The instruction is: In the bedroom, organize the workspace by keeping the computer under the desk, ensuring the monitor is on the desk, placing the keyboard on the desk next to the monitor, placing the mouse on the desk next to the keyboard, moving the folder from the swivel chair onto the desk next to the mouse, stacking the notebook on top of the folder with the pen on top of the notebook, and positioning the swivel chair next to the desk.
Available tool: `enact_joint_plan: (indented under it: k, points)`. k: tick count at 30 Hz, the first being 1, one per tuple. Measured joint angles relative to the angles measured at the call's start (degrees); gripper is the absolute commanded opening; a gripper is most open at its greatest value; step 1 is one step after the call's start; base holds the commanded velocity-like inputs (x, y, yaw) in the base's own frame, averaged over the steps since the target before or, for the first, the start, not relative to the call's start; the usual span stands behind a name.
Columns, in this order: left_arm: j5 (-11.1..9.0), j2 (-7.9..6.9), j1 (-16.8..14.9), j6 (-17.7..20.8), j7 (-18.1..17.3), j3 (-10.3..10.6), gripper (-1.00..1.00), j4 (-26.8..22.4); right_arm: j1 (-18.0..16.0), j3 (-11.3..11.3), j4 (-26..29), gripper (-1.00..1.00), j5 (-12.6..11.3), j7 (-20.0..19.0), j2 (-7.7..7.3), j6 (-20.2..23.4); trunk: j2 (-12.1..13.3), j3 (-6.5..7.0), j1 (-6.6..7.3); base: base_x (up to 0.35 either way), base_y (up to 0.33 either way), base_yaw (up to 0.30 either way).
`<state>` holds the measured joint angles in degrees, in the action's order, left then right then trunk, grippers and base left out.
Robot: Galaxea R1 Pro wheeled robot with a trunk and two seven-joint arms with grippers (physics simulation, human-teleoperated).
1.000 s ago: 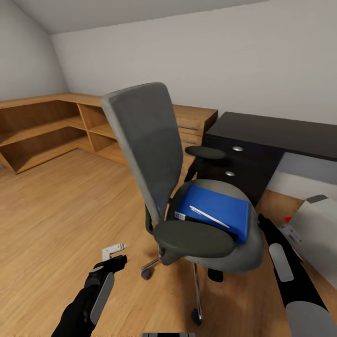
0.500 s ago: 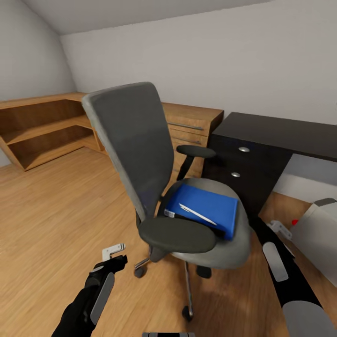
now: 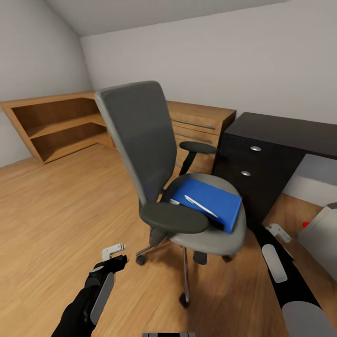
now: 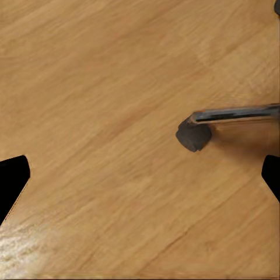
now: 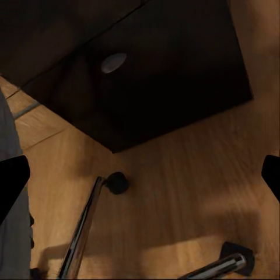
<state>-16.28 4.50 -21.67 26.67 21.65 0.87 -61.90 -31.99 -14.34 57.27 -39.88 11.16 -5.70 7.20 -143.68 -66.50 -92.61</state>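
Note:
The grey swivel chair (image 3: 140, 140) stands mid-floor in the head view, its back to the left. On its seat lies the blue folder (image 3: 216, 200) with the pen (image 3: 201, 207) across it. The notebook, monitor, keyboard and mouse are out of view. To the right stands the black-topped desk (image 3: 290, 130), and the grey-white computer (image 3: 324, 234) sits on the floor by it. My left gripper (image 3: 114, 255) hangs open over bare floor, left of the chair base. My right gripper (image 3: 278, 231) is open, low beside the seat's right edge. Nothing is between either pair of fingers.
Black drawers (image 3: 252, 173) under the desk face the chair. A wooden drawer unit (image 3: 199, 126) and low open shelves (image 3: 61, 126) line the back wall. A chair caster (image 4: 193, 135) is near the left gripper. Casters (image 5: 116, 182) and the drawer front (image 5: 151, 76) lie ahead of the right gripper.
The whole head view has swung left, so shelves, desk and computer sit further right in the picture. The chair looks slightly further from me. Both arms hold the same pose.

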Motion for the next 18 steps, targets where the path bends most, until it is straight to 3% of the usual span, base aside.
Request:
enact_joint_plan:
  k: [8, 16, 17, 18]
  points:
    - [0.0, 0.01, 0.0, 0.0, 0.0, 0.0, 1.00, 0.0, 0.0, 0.0, 0.0, 1.00, 0.0, 0.0, 0.00, 0.0, 0.0, 0.00, 0.01, -0.174, 0.000, 0.255]
    - [0.0, 0.07, 0.0, 0.0, 0.0, 0.0, 1.00, 0.0, 0.0, 0.1, -0.1, 1.00, -0.1, -0.1, 0.16, 0.1, 0.0, 0.00, -0.01, -0.263, 0.000, 0.029]
    - [0.0, 0.06, 0.0, 0.0, 0.0, 0.0, 1.00, 0.0, 0.0, 0.2, -0.2, 1.00, 0.0, -0.1, 1.68, 0.0, 0.0, 0.00, 0.02, -0.028, 0.000, 0.083]
    - [0.0, 0.06, 0.0, 0.0, 0.0, 0.0, 1.00, 0.0, 0.0, 0.2, -0.2, 1.00, 0.1, -0.1, 2.01, 0.0, 0.0, 0.00, 0.02, -0.022, 0.000, 0.111]
